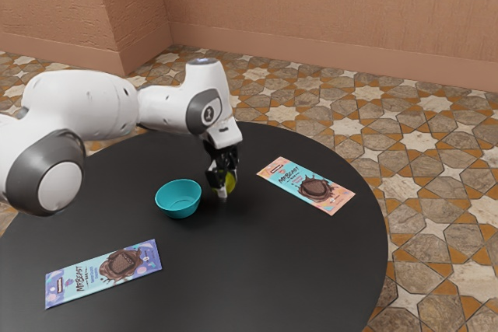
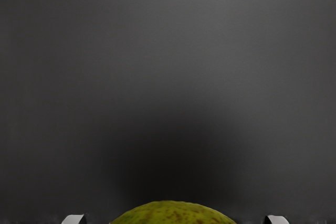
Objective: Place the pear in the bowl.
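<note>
Where pear [image 1: 230,183] lies at gripper [image 1: 224,190], jaw state (apart or clamped) cannot be told. Exterior view: bowl [image 1: 179,210] near, between eight and nine o'clock from pear; probable carry direction.

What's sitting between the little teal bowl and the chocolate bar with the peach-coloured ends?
The gripper and the green pear are between the bowl and that chocolate bar, as the exterior view shows.
</note>
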{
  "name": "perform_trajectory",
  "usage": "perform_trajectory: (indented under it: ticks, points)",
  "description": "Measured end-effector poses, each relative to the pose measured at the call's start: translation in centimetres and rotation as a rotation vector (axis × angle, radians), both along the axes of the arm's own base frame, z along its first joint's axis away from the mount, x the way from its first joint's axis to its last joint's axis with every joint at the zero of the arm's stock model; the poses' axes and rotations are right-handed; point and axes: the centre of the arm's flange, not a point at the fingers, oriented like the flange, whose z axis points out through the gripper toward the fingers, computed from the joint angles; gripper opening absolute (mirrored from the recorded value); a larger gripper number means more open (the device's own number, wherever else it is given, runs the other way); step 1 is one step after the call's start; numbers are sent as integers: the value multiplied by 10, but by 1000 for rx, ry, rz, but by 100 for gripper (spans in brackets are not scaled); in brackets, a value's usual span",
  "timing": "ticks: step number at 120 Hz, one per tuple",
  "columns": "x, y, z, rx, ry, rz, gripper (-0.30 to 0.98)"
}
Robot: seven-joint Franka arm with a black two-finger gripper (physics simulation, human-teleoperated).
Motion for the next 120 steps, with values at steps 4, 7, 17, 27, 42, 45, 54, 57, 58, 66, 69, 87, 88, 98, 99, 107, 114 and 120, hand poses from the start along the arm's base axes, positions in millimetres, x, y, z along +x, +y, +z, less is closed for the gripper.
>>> perform_trajectory:
  ticks: [4,7,17,27,42,45,54,57,58,66,69,87,88,98,99,107,114,120]
  points:
    - [2,2,7,4,-10,0,31]
    - [2,6,14,9,-17,3,30]
    - [2,28,33,30,-30,27,30]
    - [-2,59,46,56,-22,67,32]
    - [-11,83,40,74,21,99,33]
    - [-12,84,38,74,28,100,35]
    - [-14,85,35,74,42,101,45]
    - [-14,85,34,73,45,101,47]
    - [-14,85,34,73,45,100,48]
    - [-15,85,34,73,51,99,54]
    - [-15,85,34,72,52,98,55]
    - [-15,85,35,72,55,95,62]
    - [-15,85,35,72,55,95,62]
    - [-15,85,47,69,42,95,64]
    - [-15,86,49,69,40,96,65]
    - [-17,99,79,71,10,118,66]
    - [-25,113,125,75,-27,160,66]
    - [-39,119,175,69,-60,217,67]
